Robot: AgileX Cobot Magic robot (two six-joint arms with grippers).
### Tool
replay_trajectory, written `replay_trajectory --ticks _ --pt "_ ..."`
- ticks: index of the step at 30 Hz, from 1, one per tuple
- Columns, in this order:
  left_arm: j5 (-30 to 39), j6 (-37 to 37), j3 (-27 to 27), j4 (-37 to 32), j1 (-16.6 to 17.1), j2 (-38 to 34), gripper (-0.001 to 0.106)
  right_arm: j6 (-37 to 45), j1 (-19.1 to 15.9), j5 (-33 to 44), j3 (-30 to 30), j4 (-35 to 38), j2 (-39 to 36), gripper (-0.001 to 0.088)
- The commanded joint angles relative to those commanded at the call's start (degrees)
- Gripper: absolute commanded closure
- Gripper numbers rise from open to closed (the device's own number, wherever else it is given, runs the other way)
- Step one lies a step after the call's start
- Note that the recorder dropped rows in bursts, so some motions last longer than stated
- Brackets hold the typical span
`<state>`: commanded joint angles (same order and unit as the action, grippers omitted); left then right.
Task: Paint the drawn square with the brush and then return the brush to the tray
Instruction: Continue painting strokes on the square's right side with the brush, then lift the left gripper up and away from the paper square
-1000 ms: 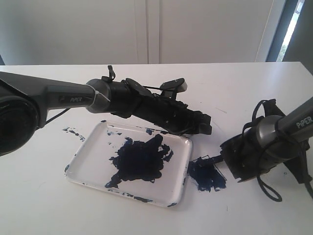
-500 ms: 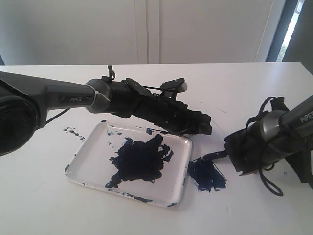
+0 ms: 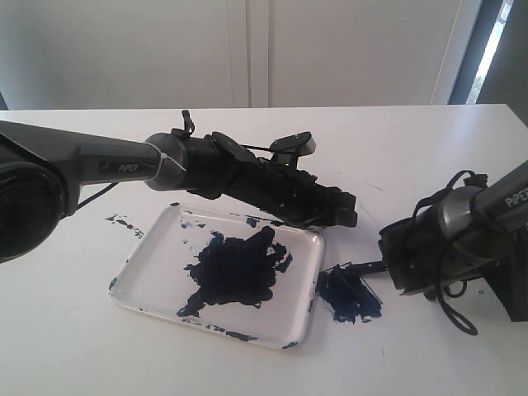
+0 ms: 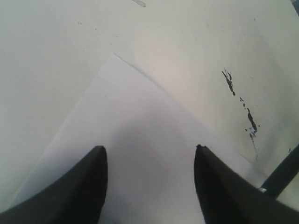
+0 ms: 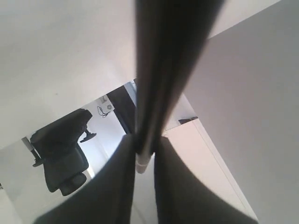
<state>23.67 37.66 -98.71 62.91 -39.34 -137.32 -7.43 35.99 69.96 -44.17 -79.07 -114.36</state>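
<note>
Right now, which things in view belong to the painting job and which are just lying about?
Job: navy-smeared drawn square; slim black brush, in right gripper; glossy white tray with navy blotch.
Lying about: dark paint specks on white table.

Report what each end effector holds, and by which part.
The right end effector grips the brush by its black handle, the tip reaching the painted drawn square. The left end effector is open and holds nothing.
</note>
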Motion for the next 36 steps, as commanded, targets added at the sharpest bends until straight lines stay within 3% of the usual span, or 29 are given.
replay_trajectory --ticks 12,20,25,36 --pt "-0.1 0.0 0.0 0.0 0.0 0.0 0.045 1.1 0.7 0.0 3.4 0.0 3.2 0.0868" --pt "-0.1 0.0 0.0 0.0 0.0 0.0 0.045 2.4 3.4 0.0 5.7 2.2 4.6 0.0868" --pt "-1.9 2.8 -0.7 0.0 0.1 0.4 0.045 -3.5 4.4 0.0 4.8 2.7 7.9 0.0868" --pt "-2.3 10.4 -6.9 -0.1 2.0 10.6 0.045 -8.6 4.3 0.0 4.8 8.5 10.3 0.0868"
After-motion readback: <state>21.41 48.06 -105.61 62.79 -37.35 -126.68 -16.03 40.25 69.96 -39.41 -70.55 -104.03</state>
